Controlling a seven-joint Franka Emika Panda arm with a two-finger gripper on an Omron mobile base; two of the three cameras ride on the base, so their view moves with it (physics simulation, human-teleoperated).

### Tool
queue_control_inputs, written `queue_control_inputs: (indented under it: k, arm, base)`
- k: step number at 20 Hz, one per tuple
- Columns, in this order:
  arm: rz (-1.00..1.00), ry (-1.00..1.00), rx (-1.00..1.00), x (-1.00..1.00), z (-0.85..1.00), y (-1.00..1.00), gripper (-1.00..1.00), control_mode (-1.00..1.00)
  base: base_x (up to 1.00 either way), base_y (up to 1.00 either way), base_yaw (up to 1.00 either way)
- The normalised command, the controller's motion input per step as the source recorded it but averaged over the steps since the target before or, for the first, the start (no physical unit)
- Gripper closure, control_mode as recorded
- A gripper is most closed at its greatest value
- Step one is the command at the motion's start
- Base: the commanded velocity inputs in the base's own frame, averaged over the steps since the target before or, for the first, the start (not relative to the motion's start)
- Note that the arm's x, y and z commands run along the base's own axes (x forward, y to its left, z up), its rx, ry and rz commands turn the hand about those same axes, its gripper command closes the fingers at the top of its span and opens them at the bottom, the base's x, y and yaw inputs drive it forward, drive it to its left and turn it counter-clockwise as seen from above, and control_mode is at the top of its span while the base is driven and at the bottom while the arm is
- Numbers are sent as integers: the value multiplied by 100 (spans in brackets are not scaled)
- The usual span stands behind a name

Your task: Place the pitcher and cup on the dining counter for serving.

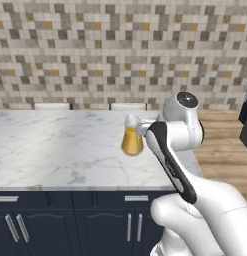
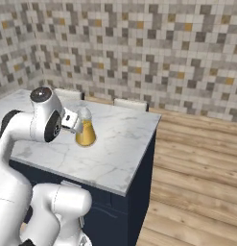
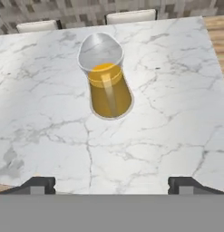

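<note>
Pitcher: the pitcher [image 3: 106,79] stands upright on the counter [image 3: 177,113], ahead of the gripper [image 3: 111,185] and centred between its fingertips, with bare marble between them and the glass.
Gripper: spread wide, both fingertips [image 3: 38,185] standing far apart at the near edge of the hand view; nothing sits between them.
Contact: none seen; in the left base view the wrist stands just beside the pitcher [image 1: 132,141], and whether it touches cannot be told from there.
Cup: no cup is seen on the marble ahead of the gripper, so by judgement that half of the task is outstanding.
Chairs: two chair backs [image 3: 130,16] show beyond the pitcher at the far edge of the counter.
Risk one: a careless swing of the wrist or forearm at this close range could clip the neck and topple the pitcher, spilling the amber liquid.
Risk two: the right base view places the pitcher [image 2: 85,129] well in from the counter edge, so a fall to the floor looks unlikely; a tip-over is the likelier fault.
Risk three: setting the cup down close alongside later could knock the pitcher; a clear gap is advised.
</note>
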Motion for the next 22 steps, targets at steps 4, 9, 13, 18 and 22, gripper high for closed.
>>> queue_control_inputs:
  k: [4, 9, 13, 18, 22]
  arm:
    - [-14, 0, 3, -93, 69, -19, -100, -100]
    - [-6, -4, 0, -57, 19, -6, -100, 100]
    - [0, 0, 0, 0, 0, 0, -100, 100]
    - [0, 0, 0, 0, 0, 0, -100, 100]
    - [0, 0, 0, 0, 0, 0, -100, 100]
  base:
    - [0, 0, 0]
    - [-40, -8, -2]
    - [-82, -24, -56]
    - [-48, -9, -77]
    - [-20, -18, -82]
